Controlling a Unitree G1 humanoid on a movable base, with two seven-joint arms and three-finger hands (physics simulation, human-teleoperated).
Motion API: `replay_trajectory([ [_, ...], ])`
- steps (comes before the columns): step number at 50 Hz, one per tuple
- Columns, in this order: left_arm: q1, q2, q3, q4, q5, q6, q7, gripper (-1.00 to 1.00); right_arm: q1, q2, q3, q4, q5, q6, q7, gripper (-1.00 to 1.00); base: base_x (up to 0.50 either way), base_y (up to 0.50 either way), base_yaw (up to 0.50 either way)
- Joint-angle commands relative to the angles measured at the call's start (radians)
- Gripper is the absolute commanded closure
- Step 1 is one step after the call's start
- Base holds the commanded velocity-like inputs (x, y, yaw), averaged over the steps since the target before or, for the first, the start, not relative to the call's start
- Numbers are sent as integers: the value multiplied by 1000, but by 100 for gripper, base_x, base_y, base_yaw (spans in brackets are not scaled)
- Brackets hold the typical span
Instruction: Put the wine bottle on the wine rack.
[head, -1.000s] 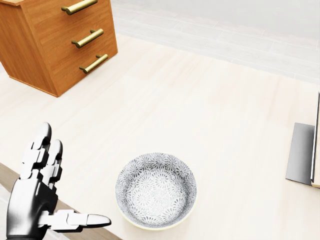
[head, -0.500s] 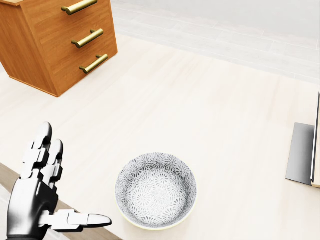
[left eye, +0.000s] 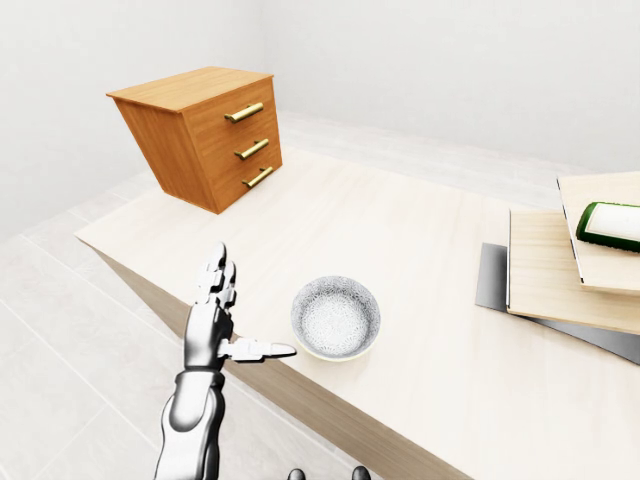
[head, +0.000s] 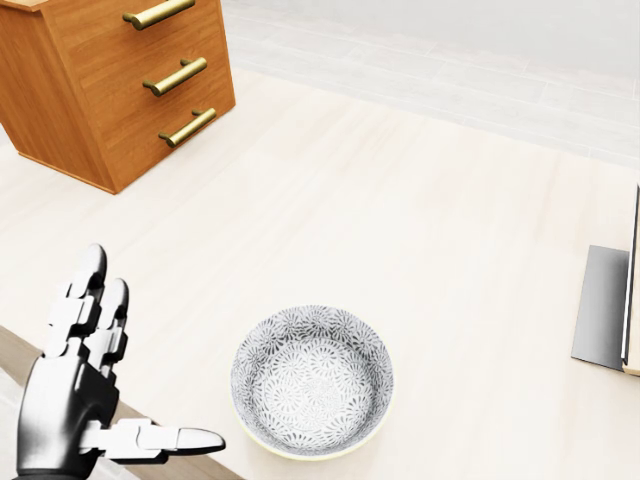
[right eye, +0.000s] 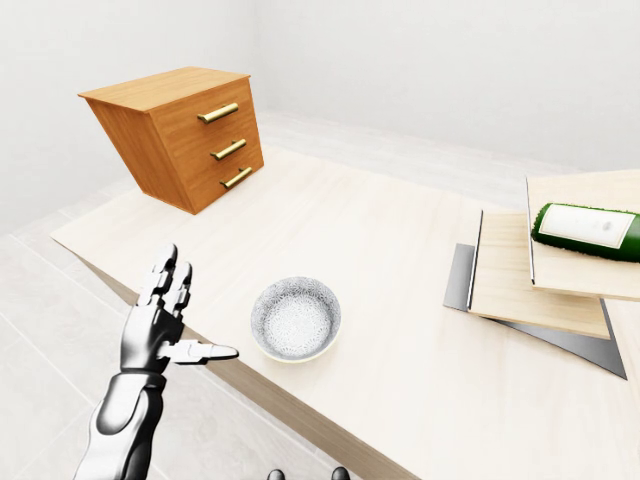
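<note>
The green wine bottle (right eye: 588, 227) with a white label lies on its side on the top step of the pale wooden wine rack (right eye: 515, 280), at the right edge of the right-eye view. My left hand (head: 145, 365) is open and empty, fingers spread, over the table's near edge just left of the patterned bowl (head: 312, 380). It is far from the bottle. My right hand is out of view; the two dark tips (left eye: 355, 472) of my feet show at the bottom edge of the left-eye view.
A wooden drawer chest (left eye: 205, 133) with brass handles stands at the table's upper left. The pale table (head: 400, 220) spans the views. A grey base plate (right eye: 459, 283) lies under the rack. White tiled floor lies to the left.
</note>
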Motion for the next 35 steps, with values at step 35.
replay_trajectory([
  [35,6,1,-15,-44,0,24,-8,-100,-76,196,-738,-1387,43,0,-659,-100,0,0,0],
])
